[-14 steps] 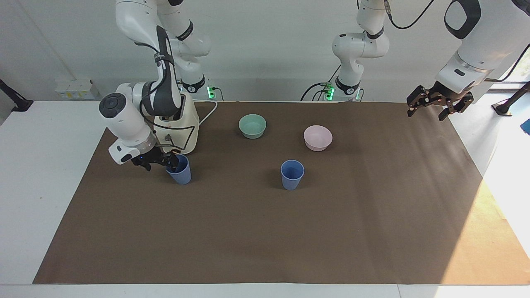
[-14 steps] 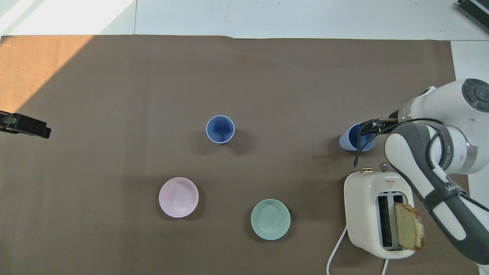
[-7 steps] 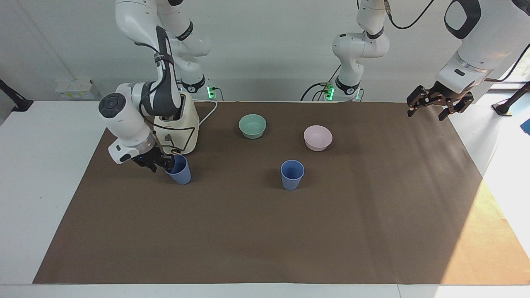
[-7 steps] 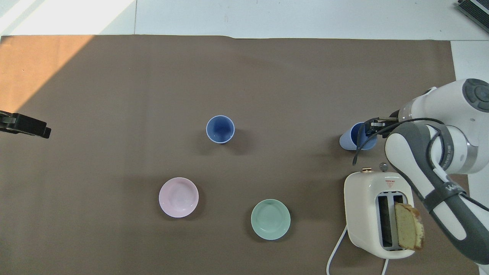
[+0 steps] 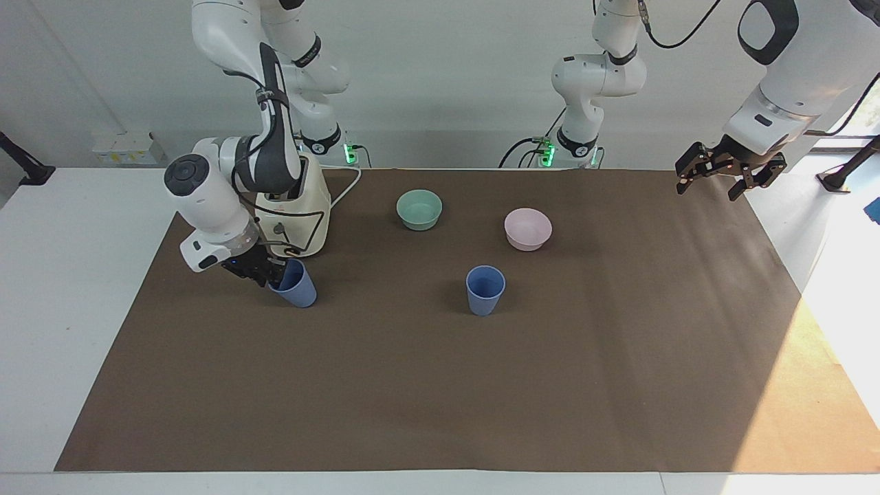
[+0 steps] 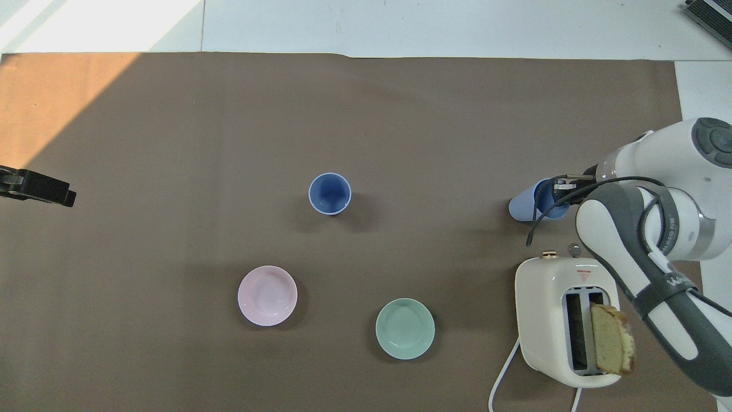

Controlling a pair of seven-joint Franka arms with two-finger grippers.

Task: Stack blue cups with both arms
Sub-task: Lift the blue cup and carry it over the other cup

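Two blue cups are on the brown mat. One blue cup (image 5: 485, 291) (image 6: 330, 193) stands upright near the mat's middle, with nothing touching it. The other blue cup (image 5: 297, 289) (image 6: 521, 205) is just farther from the robots than the toaster and leans over. My right gripper (image 5: 275, 271) (image 6: 557, 189) is shut on its rim, one finger inside the cup and one outside. My left gripper (image 5: 715, 180) (image 6: 34, 189) waits open and holding nothing, raised over the mat's edge at the left arm's end.
A cream toaster (image 5: 302, 206) (image 6: 563, 320) with a slice of bread (image 6: 612, 340) in one slot stands close to the held cup. A mint-green bowl (image 5: 419, 209) (image 6: 405, 328) and a pale pink bowl (image 5: 528, 229) (image 6: 267, 295) sit nearer to the robots than the middle cup.
My right gripper has closed on the rim of the cup by the toaster, and that cup has tipped from upright toward the gripper. The left arm has not moved.
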